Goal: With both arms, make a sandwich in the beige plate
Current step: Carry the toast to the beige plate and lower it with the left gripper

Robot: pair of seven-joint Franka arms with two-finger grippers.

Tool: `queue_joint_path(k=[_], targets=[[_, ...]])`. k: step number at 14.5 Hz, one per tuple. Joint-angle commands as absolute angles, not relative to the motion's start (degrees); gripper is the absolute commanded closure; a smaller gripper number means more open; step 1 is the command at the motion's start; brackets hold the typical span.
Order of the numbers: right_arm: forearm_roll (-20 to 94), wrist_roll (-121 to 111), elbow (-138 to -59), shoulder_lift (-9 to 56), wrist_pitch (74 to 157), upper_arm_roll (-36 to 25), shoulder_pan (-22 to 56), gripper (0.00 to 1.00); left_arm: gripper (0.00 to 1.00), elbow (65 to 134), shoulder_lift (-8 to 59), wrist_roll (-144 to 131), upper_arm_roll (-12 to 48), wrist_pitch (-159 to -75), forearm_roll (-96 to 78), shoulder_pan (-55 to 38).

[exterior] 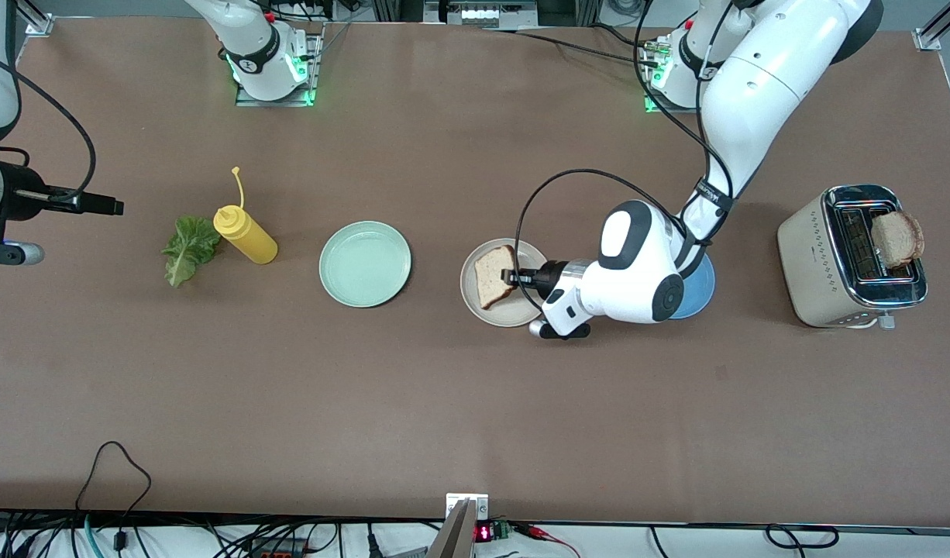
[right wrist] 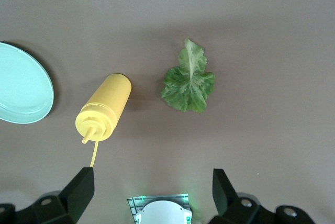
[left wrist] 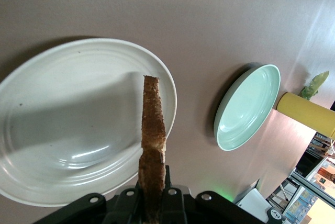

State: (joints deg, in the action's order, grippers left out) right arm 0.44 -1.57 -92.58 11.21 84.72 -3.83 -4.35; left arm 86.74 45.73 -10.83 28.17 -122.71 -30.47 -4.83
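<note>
My left gripper (exterior: 511, 277) is clamped on one edge of a slice of toasted bread (exterior: 493, 276), the jaws pinching the crust so the slice stands out from them over the beige plate (exterior: 514, 314); the left wrist view shows the slice edge-on (left wrist: 152, 145), with the plate's bowl (left wrist: 63, 130) directly under it. I judge the step in hand to be laying this first slice into the plate. To do it well, I should bring the free edge down near the plate's centre, tilt the slice flat, and release only once it is supported, so that it does not tip across the rim. The blue plate (exterior: 700, 294) lies between the beige plate and the toaster, mostly hidden under my left arm, so the withdrawal should go upward first. My right gripper (exterior: 95, 204) is moving with its fingers (right wrist: 78, 190) spread wide and empty, over the table near the lettuce leaf (exterior: 187, 248) at the right arm's end. The yellow squeeze bottle (exterior: 245, 232) lies just beside the leaf, so a later pick there needs care. The mint green plate (exterior: 365, 263) sits between the bottle and the beige plate. A second slice (exterior: 896, 238) stands in the toaster (exterior: 820, 260) at the left arm's end.
</note>
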Motion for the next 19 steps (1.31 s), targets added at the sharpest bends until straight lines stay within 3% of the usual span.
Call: queue_joint_path(k=[1,7,11,13,16,18,19], targets=[[0.88,-0.97,-92.9,11.86,85.43,-3.69,-4.57,0.0,1.0,88.15,45.26,-7.48,28.92,-122.87,-32.34,-3.78],[0.44,-1.32,-104.57,9.58,99.65,-3.6,-4.92,0.0,0.97,89.03,46.23,-6.94,28.83,-123.05,-32.61,-3.69],[0.44,-2.02,-108.79,8.97,104.31,-3.52,-5.01,0.0,0.94,89.21,47.28,-6.42,28.65,-123.05,-32.61,-2.81],[0.44,-4.21,-112.74,7.39,107.91,-3.52,-5.97,0.0,0.85,89.21,47.63,-6.15,28.48,-122.87,-32.61,-2.11],[0.44,-8.07,-121.0,4.23,115.82,-3.52,-7.03,0.0,0.61,89.21,48.6,-6.06,28.39,-122.78,-32.52,-0.97],[0.44,-12.1,-123.82,3.61,119.34,-3.52,-7.82,0.0,0.3,89.12,48.6,-6.24,28.3,-122.87,-32.61,-0.79],[0.44,-15.7,-125.32,3.26,121.62,-3.43,-8.69,0.0,0.03,89.21,48.69,-6.15,28.04,-122.87,-32.52,-0.44]])
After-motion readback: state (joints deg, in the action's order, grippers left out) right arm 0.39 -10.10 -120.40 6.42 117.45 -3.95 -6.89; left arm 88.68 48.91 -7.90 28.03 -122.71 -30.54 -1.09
